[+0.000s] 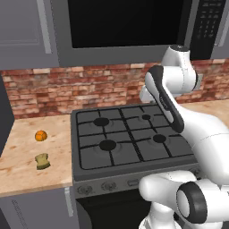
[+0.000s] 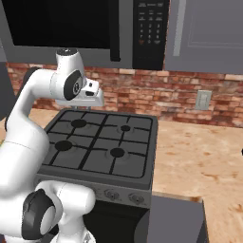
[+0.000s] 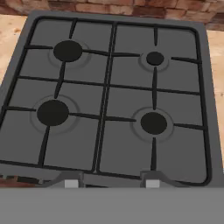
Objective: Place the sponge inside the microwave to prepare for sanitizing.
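Sponge, one, beside one orange ball, four burners, claw open, empty

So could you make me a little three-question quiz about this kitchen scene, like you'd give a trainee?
1. True or false: the sponge lies on the wooden counter left of the stove.
2. What sits nearest the sponge? A) a small orange ball B) a kettle C) a plate
3. Fill in: the microwave hangs above the stove, and its door is ____.

Key
1. True. The sponge rests on the counter, apart from the gripper, whose open tips hang over the stove.
2. A. The ball lies just behind the sponge.
3. Shut: the dark glass sits flush in both base views.
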{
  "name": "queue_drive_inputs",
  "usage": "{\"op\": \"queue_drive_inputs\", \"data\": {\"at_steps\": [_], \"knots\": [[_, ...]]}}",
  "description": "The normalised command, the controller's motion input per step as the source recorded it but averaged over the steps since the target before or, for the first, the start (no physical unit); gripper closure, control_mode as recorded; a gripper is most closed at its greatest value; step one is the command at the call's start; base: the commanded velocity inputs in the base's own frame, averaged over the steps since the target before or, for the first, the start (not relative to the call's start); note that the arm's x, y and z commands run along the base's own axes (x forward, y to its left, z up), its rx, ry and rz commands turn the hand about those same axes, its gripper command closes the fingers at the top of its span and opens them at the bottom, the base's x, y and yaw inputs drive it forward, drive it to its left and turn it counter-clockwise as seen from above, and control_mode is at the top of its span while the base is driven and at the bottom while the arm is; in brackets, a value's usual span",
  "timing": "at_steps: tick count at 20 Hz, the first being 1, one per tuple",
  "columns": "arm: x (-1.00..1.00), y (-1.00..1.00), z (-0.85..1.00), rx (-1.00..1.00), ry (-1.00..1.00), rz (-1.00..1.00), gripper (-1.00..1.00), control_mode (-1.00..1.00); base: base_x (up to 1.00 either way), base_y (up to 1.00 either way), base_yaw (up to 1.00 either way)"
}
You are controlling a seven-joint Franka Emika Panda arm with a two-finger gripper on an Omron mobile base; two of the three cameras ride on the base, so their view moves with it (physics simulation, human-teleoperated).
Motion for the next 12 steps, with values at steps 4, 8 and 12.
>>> {"op": "queue_drive_inputs", "data": {"at_steps": [4,8,12], "knots": [[-0.11,0.03,0.09,0.00,-0.06,0.01,-1.00,-1.00,0.00,0.00,0.00],[-0.26,-0.25,0.42,0.00,-0.15,-0.04,-1.00,-1.00,0.00,0.00,0.00],[-0.20,-0.46,0.64,0.00,-0.25,-0.15,-1.00,-1.00,0.00,0.00,0.00]]}}
